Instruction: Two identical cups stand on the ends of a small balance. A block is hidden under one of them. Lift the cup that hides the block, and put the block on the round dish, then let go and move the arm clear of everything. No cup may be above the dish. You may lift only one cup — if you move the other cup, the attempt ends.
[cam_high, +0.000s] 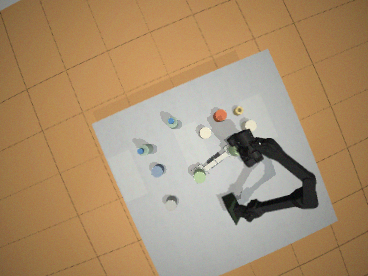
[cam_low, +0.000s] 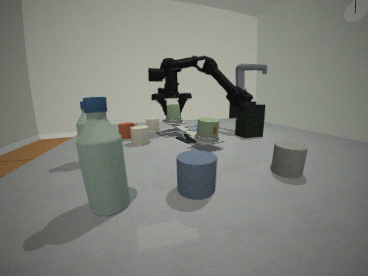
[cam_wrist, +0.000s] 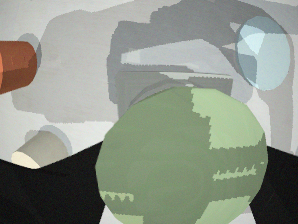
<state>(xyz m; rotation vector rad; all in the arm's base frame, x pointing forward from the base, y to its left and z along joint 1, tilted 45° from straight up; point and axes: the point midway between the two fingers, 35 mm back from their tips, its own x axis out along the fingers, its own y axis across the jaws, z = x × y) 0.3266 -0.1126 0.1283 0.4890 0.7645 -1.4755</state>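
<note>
My gripper (cam_high: 233, 149) (cam_low: 173, 113) is shut on one green cup (cam_low: 173, 110) (cam_wrist: 175, 160) at the far end of the balance (cam_high: 216, 161) (cam_low: 188, 132). The cup is upright, at or just above its pan; I cannot tell whether they touch. The other green cup (cam_high: 199, 176) (cam_low: 206, 126) stands on the near end, which sits lower in the exterior view; an orange mark shows on its side. The pale blue round dish (cam_wrist: 263, 54) lies to the upper right in the wrist view, beside the held cup. No block is visible.
An orange cylinder (cam_high: 220, 115) (cam_wrist: 19, 65) and cream cylinders (cam_high: 205, 133) (cam_high: 250, 125) stand beside the balance, with a yellow ring (cam_high: 242, 111) behind. Two bottles (cam_high: 172, 122) (cam_high: 146, 149), a blue cylinder (cam_high: 157, 170) and a grey cylinder (cam_high: 171, 203) stand farther from the arm.
</note>
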